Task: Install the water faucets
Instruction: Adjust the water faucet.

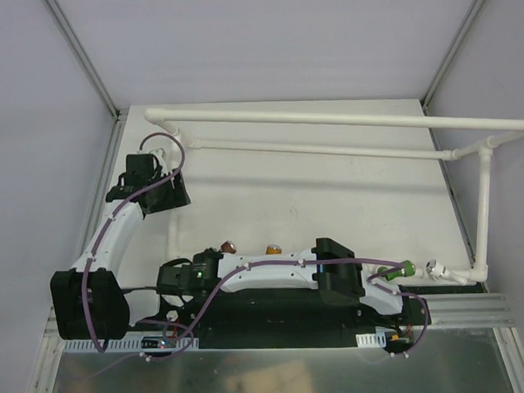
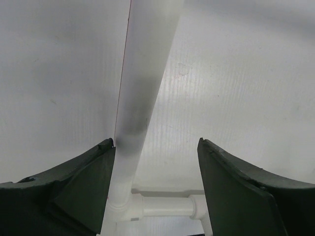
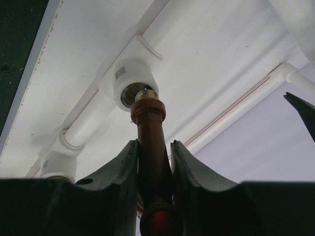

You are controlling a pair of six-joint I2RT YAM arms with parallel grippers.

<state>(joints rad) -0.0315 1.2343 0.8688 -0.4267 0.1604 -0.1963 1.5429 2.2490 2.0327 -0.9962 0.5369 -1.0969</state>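
My right gripper (image 3: 154,143) is shut on the brown faucet (image 3: 150,128). The faucet's brass threaded end sits at the mouth of a white tee socket (image 3: 129,78) on the pipe frame. From above, that brown faucet (image 1: 228,248) shows just past the right gripper (image 1: 214,256). An orange faucet (image 1: 271,246) stands to its right along the same line, and a green faucet (image 1: 405,267) stands farther right beside a silver metal end (image 1: 436,267). My left gripper (image 2: 156,142) is open at the back left, astride a white pipe (image 2: 142,98) that runs close to its left finger, holding nothing.
The white PVC frame (image 1: 328,120) runs across the back of the table and down the right side (image 1: 484,204). The right arm (image 1: 335,276) lies across the front and hides the front pipe. Grey walls stand close on both sides. A second white fitting (image 3: 58,160) sits left of the socket.
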